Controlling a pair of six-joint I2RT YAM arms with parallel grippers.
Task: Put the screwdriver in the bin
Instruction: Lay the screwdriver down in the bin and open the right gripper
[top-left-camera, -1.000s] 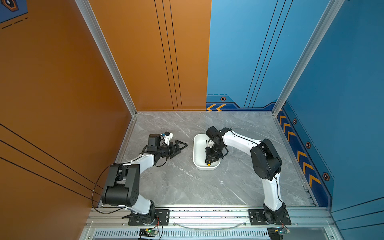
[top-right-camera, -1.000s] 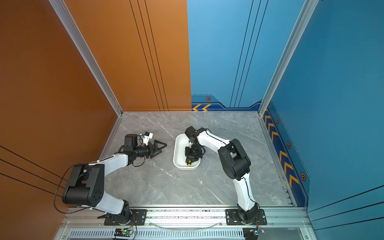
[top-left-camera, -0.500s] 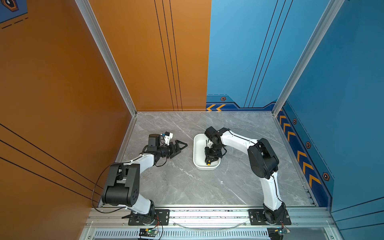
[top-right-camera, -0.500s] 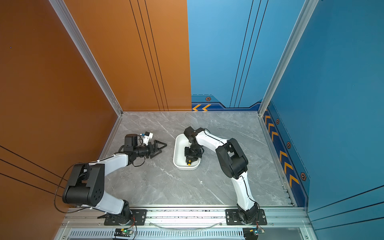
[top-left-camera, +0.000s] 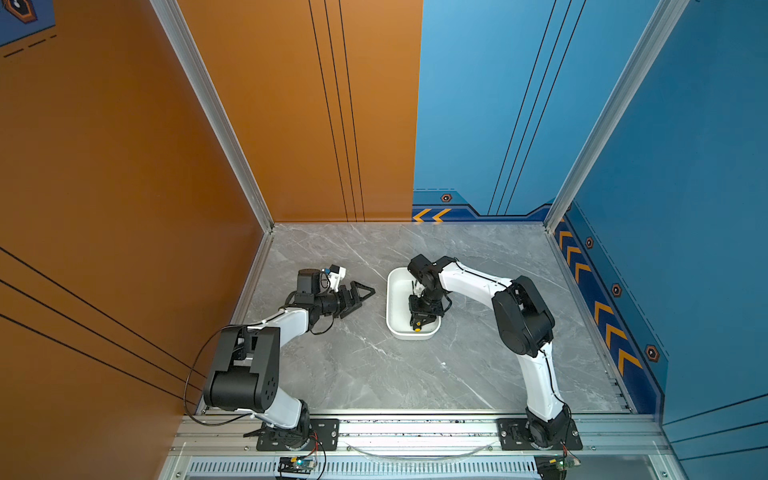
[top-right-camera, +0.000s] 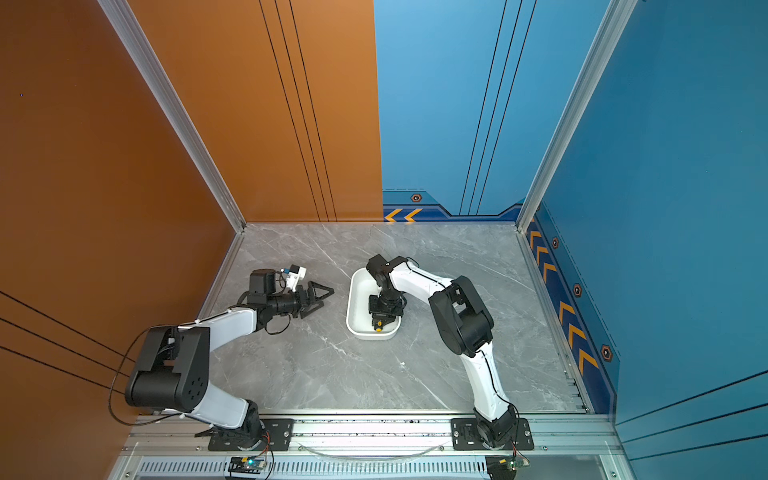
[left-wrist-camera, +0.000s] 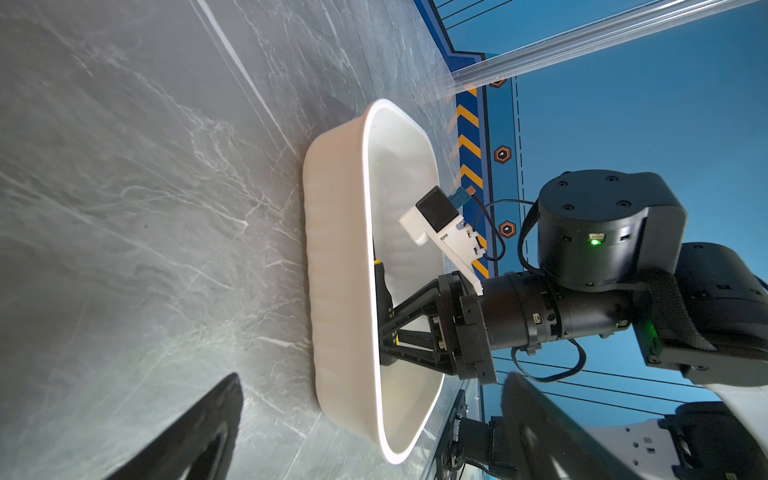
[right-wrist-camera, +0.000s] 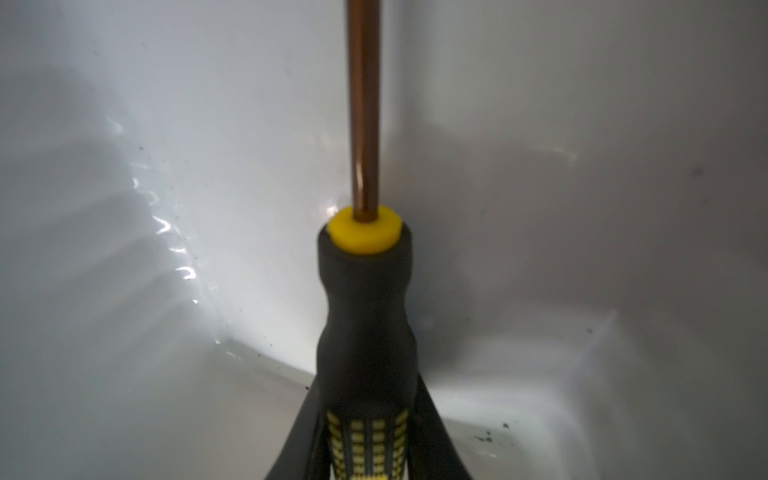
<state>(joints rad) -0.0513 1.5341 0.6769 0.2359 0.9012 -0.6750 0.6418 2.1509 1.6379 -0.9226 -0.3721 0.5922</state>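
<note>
The white bin (top-left-camera: 392, 300) (top-right-camera: 353, 305) (left-wrist-camera: 332, 270) sits mid-table. My right gripper (top-left-camera: 418, 321) (top-right-camera: 379, 321) (left-wrist-camera: 384, 332) (right-wrist-camera: 368, 451) reaches down inside it, shut on the screwdriver (top-left-camera: 417, 328) (top-right-camera: 378, 328) (left-wrist-camera: 380, 282) (right-wrist-camera: 365, 299). It grips the black handle with yellow marks. The thin shaft runs along the bin's white floor (right-wrist-camera: 166, 166), and the yellow end cap points at the near wall. Whether the screwdriver touches the floor I cannot tell. My left gripper (top-left-camera: 365, 293) (top-right-camera: 326, 293) (left-wrist-camera: 372, 380) lies low on the table left of the bin, open and holding nothing.
Grey marble tabletop (top-left-camera: 374, 374), with an orange wall on the left and blue walls at the back and right. An aluminium rail (top-left-camera: 415, 424) with both arm bases runs along the near edge. The right arm's elbow (top-left-camera: 523, 320) stands right of the bin.
Almost nothing. The right arm's elbow shifted slightly while its gripper stayed in the bin, shut on the screwdriver. The left arm has not moved.
</note>
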